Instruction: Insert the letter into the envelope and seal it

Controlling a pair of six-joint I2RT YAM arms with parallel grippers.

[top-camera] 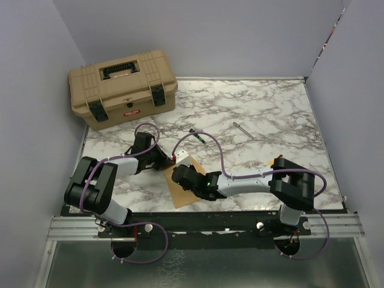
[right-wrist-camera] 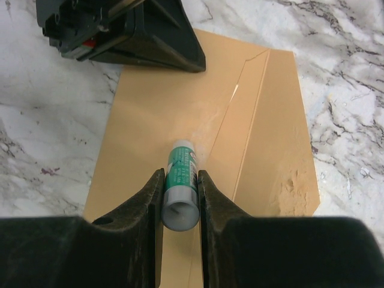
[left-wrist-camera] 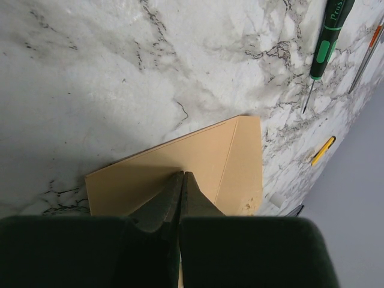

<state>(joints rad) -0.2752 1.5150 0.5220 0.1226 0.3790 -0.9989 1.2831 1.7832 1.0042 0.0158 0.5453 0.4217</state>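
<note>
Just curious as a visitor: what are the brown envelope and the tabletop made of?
The envelope looks like matte kraft paper: plain brown, crisp creases. The tabletop looks like marble, white with grey veins, slightly glossy; possibly printed laminate.

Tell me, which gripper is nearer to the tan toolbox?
Left. The left gripper, jaws shut, rests on the far part of the envelope, in front of the toolbox. The right gripper, holding a glue stick, is over the envelope too, but closer to the table's near edge.

Matt paper envelope (right-wrist-camera: 162, 102), glossy marble-patterned table (right-wrist-camera: 54, 138)
</note>
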